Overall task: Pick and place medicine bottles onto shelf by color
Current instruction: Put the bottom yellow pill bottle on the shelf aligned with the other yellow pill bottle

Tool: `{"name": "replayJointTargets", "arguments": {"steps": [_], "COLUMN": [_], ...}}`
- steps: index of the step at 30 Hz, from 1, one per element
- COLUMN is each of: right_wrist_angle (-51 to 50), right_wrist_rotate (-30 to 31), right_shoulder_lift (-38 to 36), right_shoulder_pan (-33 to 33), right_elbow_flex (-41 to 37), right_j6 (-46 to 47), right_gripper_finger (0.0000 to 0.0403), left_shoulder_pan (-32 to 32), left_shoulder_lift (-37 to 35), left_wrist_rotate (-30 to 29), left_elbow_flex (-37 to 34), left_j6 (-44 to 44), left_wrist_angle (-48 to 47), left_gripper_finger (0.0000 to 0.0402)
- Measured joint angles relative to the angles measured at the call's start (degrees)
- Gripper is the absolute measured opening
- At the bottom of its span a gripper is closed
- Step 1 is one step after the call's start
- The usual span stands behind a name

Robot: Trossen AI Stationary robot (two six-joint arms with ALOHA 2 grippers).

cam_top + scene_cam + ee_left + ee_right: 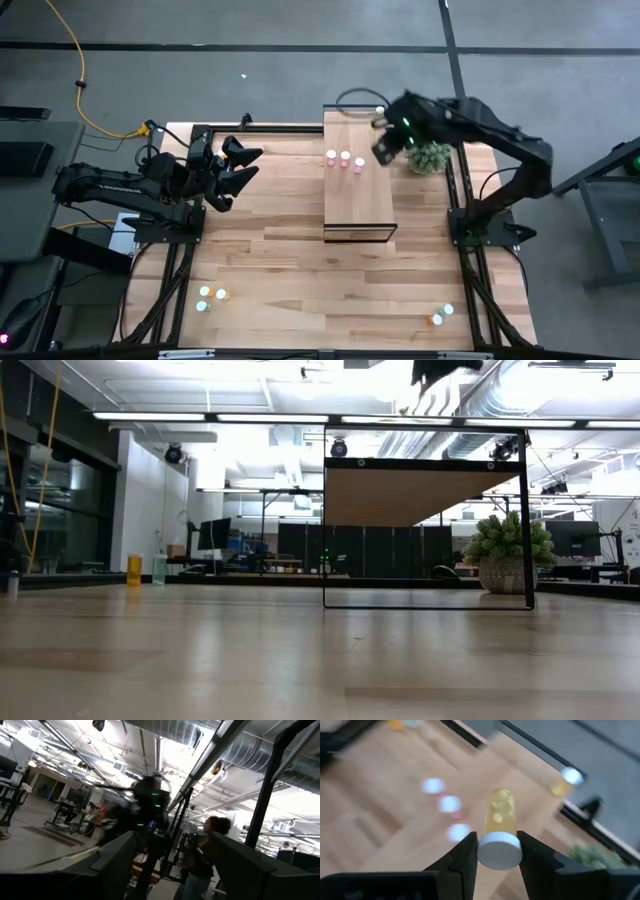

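Observation:
The shelf (358, 190) stands mid-table, and three pink medicine bottles (345, 159) stand on its top. A yellow bottle (380, 112) stands at the shelf's far edge. My right gripper (384, 150) hangs above the shelf's far right part, shut on another yellow bottle (501, 815). My left gripper (248, 166) waits open and raised over the table's far left, with nothing between its fingers (115, 860). More bottles stand near the table's near edge, at the left (210, 297) and at the right (442, 316). My right gripper pinches the yellow bottle's white cap (499, 851) between its two fingers. The fingers slant downward over the shelf. The yellow body (501, 812) sticks out past the fingertips, along the line of the fingers. The bottle is lifted clear of the shelf top.
A potted plant (430, 157) stands right of the shelf's far end, close under my right arm. Bare wood tabletop (300, 270) lies between the shelf and the near edge. In the left wrist view a person (202, 855) is in the room beyond the table.

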Motion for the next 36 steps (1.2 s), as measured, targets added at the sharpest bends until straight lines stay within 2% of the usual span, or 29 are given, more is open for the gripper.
{"name": "replayJointTargets", "arguments": {"steps": [3,5,9,19,36], "right_wrist_angle": [-0.33,-0.69,-2.13,-7.82,-7.46], "right_wrist_rotate": [-5.04,-10.51,-17.64,-18.06,-18.34], "right_shoulder_lift": [3.21,5.67,10.70,19.34,22.35], "right_shoulder_pan": [-6.73,-10.35,-15.64,-23.91,-25.09], "right_elbow_flex": [0.07,0.07,0.07,4.68,4.19], "right_j6": [-0.03,-0.41,-3.17,-6.45,-6.61], "right_gripper_finger": [0.0113,0.0113,0.0113,0.0113,0.0113], "left_shoulder_pan": [0.00,0.00,0.00,-0.02,-0.01], "left_shoulder_lift": [0.04,0.24,0.28,0.30,0.30], "left_wrist_rotate": [-0.07,-0.07,-0.59,-0.72,-0.72], "left_elbow_flex": [0.00,0.00,0.00,0.00,0.00], "left_j6": [-0.34,-0.42,-0.49,-1.80,-1.81], "left_wrist_angle": [-0.02,-0.01,-0.11,-0.07,-0.02], "left_gripper_finger": [0.0247,0.0247,0.0247,0.0247,0.0247]}}
